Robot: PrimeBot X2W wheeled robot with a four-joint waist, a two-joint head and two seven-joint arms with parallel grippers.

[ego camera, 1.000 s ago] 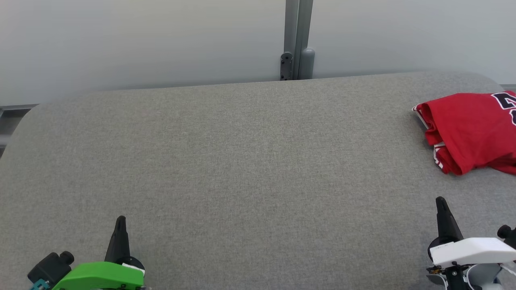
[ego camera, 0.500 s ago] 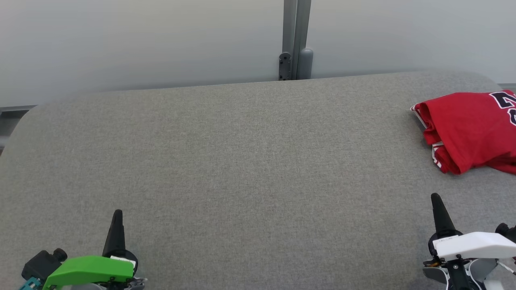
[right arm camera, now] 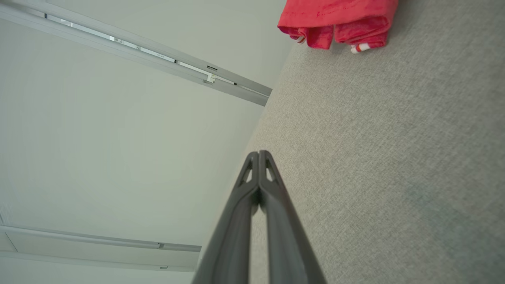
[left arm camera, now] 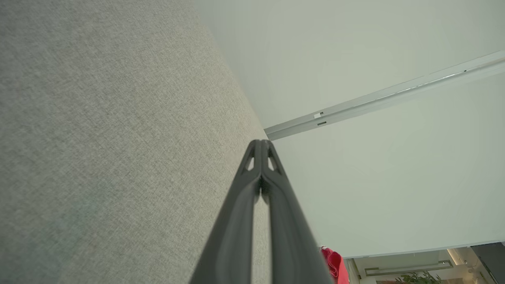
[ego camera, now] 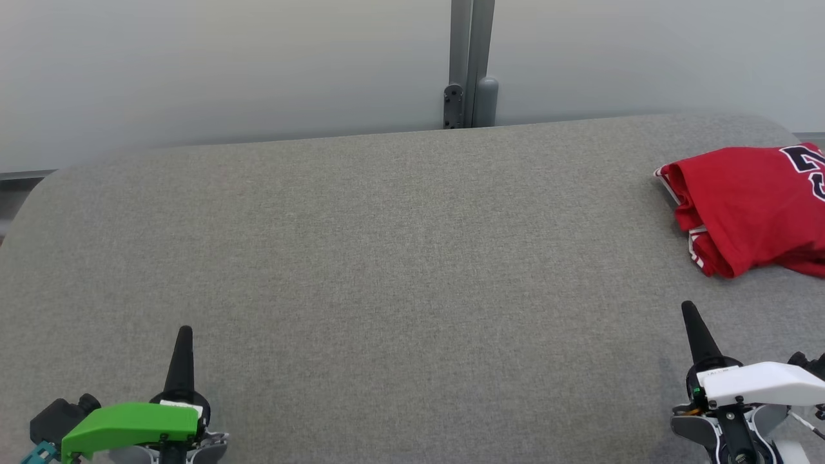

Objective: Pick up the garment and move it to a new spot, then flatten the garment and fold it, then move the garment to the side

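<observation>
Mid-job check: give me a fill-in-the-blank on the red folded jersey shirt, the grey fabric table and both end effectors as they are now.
1. The red folded jersey shirt lies on the robot's ___ side of the grey fabric-covered table.
2. The left end effector, above its green housing, has its fingers ___.
3. The right end effector rises from a housing coloured ___.
4. The shirt is touched by ___ end effector.

Missing words: right; shut; white; neither

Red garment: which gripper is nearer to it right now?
Right. The right gripper is just short of the red garment, not touching; the left gripper is far across the grey surface.
</observation>
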